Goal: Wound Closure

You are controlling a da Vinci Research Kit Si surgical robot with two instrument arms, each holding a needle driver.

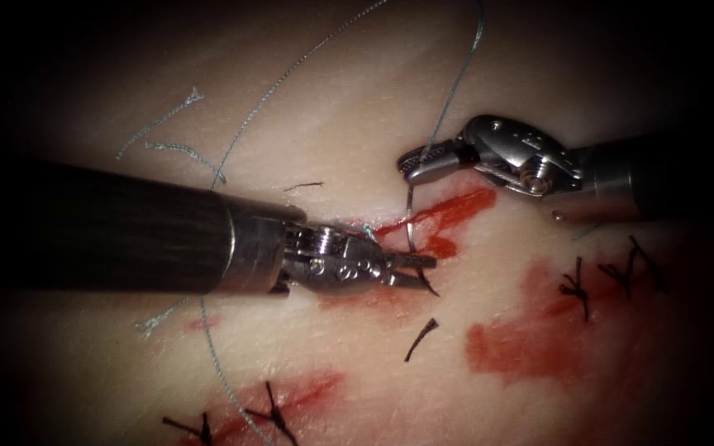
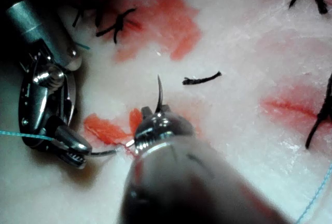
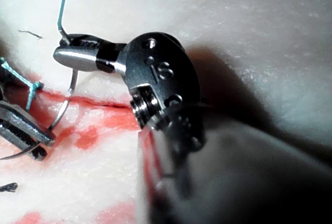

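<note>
Endoscope view: our right end effector (image 1: 411, 168) is clamped on the needle (image 1: 409, 223) at its thread end, above the cut (image 1: 435, 216). Our left end effector (image 1: 423, 271) is open around the needle near its tip. The needle arcs between them over the tissue (image 1: 489, 66); teal thread (image 1: 456, 83) trails upward.
</note>
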